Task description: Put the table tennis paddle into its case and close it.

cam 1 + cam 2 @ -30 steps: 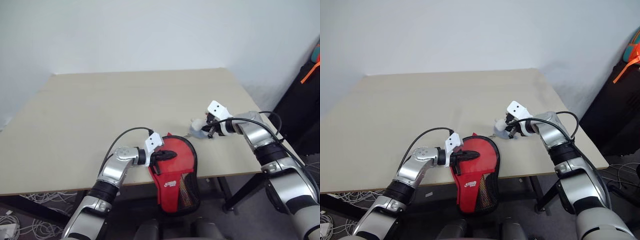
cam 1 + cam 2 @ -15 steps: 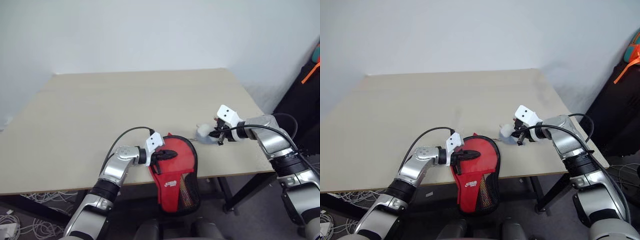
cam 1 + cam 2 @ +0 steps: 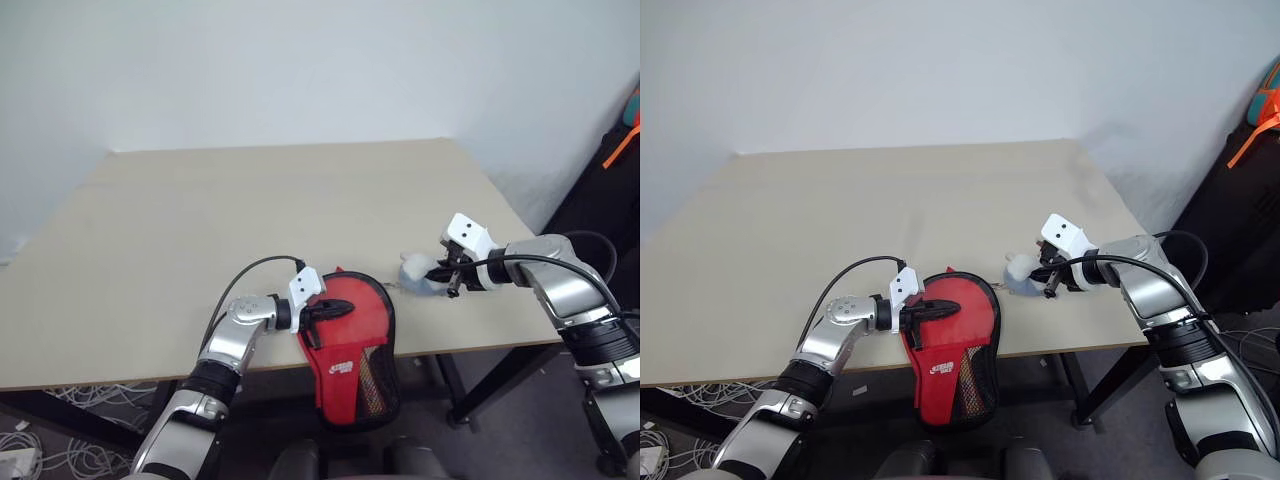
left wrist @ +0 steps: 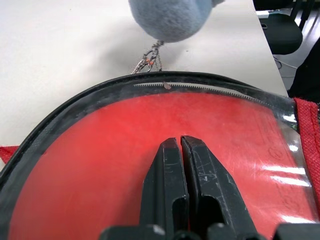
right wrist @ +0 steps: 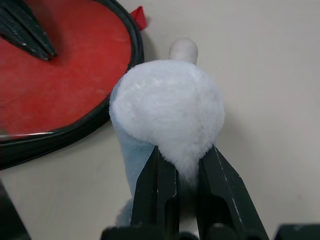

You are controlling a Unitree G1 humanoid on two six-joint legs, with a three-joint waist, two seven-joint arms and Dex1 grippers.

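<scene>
Red case [image 3: 352, 340] lies at the near edge of the beige desk [image 3: 200, 220], its round head on the surface and its narrower end with the white logo and black mesh pocket hanging over the edge; black trim and a zip line run round the head, and a clear-plastic panel shows at one side in the left wrist view; whether the table tennis paddle sits inside cannot be told. Left pincer [image 3: 340, 309] rests over the case's red head, its two black fingers [image 4: 172, 185] pressed together, gripping nothing. Right pincer [image 3: 1046, 281] is clamped on a pale bluish-white plush charm [image 5: 167, 115], just beside the case's far right rim; a small metal ring and chain [image 4: 150, 60] links the charm to the zip.
</scene>
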